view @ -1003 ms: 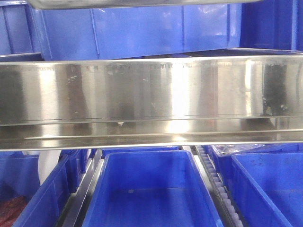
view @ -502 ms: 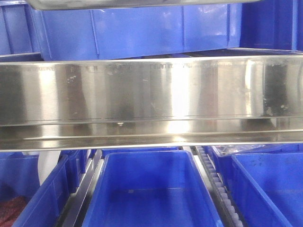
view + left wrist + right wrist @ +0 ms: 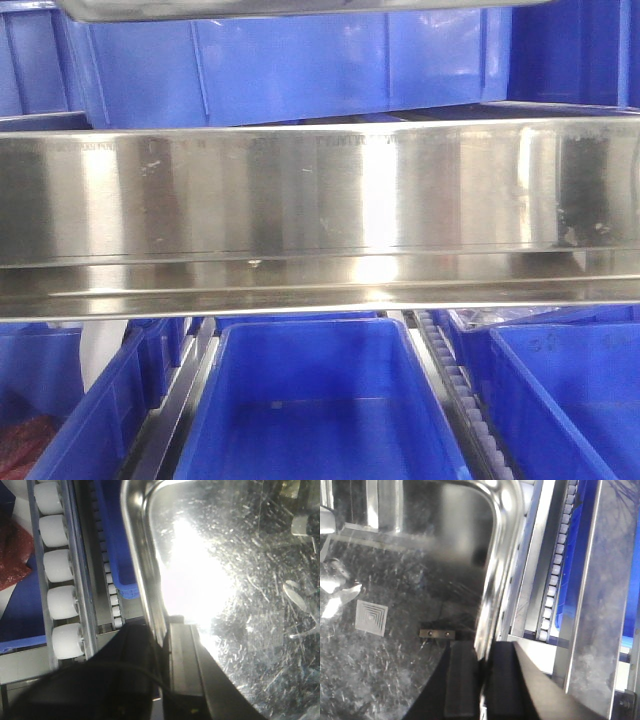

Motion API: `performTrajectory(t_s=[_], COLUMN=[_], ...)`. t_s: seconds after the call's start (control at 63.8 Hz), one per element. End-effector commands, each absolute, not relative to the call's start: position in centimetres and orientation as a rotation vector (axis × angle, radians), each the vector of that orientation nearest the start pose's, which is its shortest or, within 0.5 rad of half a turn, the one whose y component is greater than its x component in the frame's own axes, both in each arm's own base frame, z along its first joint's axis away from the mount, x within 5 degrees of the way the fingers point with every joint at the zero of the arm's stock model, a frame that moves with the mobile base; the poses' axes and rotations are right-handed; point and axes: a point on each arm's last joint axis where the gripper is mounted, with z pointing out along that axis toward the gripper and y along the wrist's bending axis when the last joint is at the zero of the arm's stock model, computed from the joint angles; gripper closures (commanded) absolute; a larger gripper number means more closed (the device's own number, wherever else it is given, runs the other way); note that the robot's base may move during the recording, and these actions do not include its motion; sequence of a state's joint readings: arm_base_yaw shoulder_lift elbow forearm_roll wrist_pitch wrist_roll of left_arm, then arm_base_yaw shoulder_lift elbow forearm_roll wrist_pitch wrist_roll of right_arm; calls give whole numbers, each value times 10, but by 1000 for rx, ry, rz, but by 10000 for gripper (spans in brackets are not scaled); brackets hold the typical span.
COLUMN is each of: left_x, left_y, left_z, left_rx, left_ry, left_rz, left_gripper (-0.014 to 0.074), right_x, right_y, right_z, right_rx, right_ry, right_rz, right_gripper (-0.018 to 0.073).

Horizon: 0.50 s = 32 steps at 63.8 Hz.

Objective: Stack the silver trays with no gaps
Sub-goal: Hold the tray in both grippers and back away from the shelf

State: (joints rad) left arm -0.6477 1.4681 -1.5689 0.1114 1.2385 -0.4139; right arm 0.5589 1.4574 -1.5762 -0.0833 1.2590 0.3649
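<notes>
A silver tray (image 3: 240, 580) fills the left wrist view, its scratched bottom glaring with reflected light. My left gripper (image 3: 162, 630) is shut on the tray's left rim, one finger inside the wall and one outside. The same tray (image 3: 395, 580) shows in the right wrist view, where my right gripper (image 3: 482, 652) is shut on its right rim in the same way. In the front view only a thin silver tray edge (image 3: 300, 8) shows along the top. Neither gripper shows there.
A wide brushed-steel band (image 3: 320, 190) spans the front view. Blue crates (image 3: 320, 400) sit below and behind it. Roller tracks (image 3: 57, 570) (image 3: 555, 580) run beside the tray on both sides. Something red (image 3: 12, 555) lies at the far left.
</notes>
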Motion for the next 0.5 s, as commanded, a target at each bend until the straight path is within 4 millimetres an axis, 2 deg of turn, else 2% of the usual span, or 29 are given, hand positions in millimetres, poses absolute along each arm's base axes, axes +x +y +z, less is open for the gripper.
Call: performTrajectory(t_s=[0.0,0.486], left_x=[229,230], left_y=[-163,-163], left_z=[413,413], left_rx=[355,355], left_ry=[2604,2600], left_rz=[-207,-194], left_gripper=[638,638], right_x=[239,239], right_y=[139,139], right_z=[422,422], right_rx=[-274,-274], right_ry=[2575,2575], right_rz=[205,205], right_gripper=[503,503])
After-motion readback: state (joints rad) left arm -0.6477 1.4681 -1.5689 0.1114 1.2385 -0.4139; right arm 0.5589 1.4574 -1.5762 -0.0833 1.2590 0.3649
